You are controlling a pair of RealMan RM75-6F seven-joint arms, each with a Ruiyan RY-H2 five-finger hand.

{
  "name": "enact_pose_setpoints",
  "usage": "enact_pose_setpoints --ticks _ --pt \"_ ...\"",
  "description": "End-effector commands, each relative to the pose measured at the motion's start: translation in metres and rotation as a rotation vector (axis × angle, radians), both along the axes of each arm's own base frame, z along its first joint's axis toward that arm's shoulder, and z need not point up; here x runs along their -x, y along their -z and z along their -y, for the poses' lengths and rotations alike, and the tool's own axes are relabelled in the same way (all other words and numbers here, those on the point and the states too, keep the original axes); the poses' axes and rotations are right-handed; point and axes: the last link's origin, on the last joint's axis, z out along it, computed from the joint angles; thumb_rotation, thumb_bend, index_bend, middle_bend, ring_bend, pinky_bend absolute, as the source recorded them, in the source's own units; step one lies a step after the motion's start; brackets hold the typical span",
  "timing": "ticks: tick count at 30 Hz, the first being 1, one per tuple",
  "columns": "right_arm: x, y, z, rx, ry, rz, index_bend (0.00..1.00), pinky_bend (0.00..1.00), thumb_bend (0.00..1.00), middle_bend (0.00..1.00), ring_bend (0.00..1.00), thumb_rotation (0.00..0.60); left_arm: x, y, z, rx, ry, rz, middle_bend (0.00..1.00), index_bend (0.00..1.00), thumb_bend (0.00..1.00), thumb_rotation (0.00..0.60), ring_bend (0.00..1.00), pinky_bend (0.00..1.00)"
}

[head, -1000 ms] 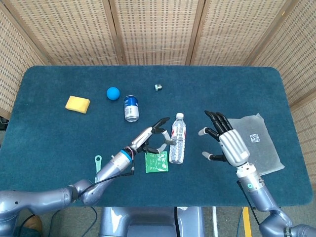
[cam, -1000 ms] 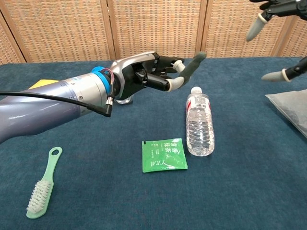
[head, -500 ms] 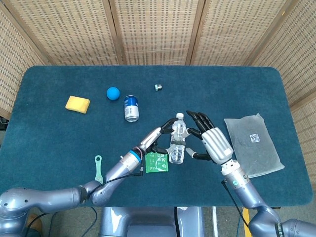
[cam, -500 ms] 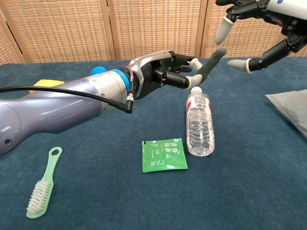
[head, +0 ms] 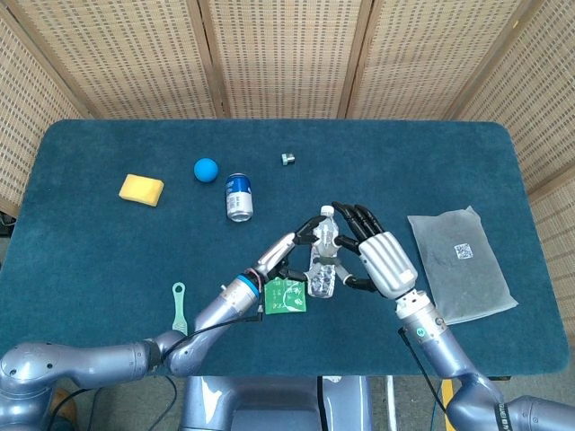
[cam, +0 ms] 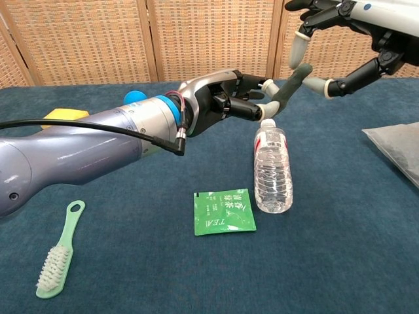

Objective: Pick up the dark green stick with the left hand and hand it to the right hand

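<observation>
Both hands now meet above the bottle (cam: 273,171): left hand (cam: 226,99) pinches dark green stick (cam: 291,84) aloft, right hand (cam: 340,46) has moved in w/ fingers spread, not yet gripping; handover imminent

Two silver-grey metallic robot arms. The left hand (cam: 219,99) has a blue wrist band, a black cable and pale fingertips. The right hand (head: 382,260) has a silver back and black fingers.
</observation>
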Motion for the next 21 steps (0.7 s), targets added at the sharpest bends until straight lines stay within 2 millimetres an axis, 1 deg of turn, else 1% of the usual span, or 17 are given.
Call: enact_pose_setpoints --ticks 1,12,17,20,21 --pt "-0.0001 0.0016 -0.0003 0.007 0.002 -0.015 0.50 0.00 0.54 0.00 0.00 0.600 0.0003 0.0004 0.0009 0.003 0.002 -0.001 0.00 0.77 0.49 0.600 0.00 0.00" --pt "-0.0033 0.0055 -0.0040 -0.010 -0.008 -0.002 0.55 0.00 0.56 0.00 0.00 0.600 -0.0001 0.0005 0.0025 0.005 0.004 0.000 0.00 0.77 0.49 0.600 0.00 0.00" --pt "-0.0046 0.0069 -0.0046 -0.019 -0.008 0.000 0.55 0.00 0.57 0.00 0.00 0.600 0.0000 0.0007 0.0025 0.007 0.002 -0.001 0.00 0.77 0.49 0.600 0.00 0.00" --pt "-0.0046 0.0078 -0.0042 -0.022 -0.004 0.003 0.60 0.00 0.61 0.00 0.00 0.600 -0.0003 0.0009 0.0029 0.007 0.003 -0.001 0.00 0.77 0.49 0.600 0.00 0.00" --pt "-0.0047 0.0078 -0.0042 -0.023 -0.003 0.004 0.62 0.00 0.63 0.00 0.00 0.600 -0.0003 0.0009 0.0029 0.007 0.003 -0.001 0.00 0.77 0.49 0.600 0.00 0.00"
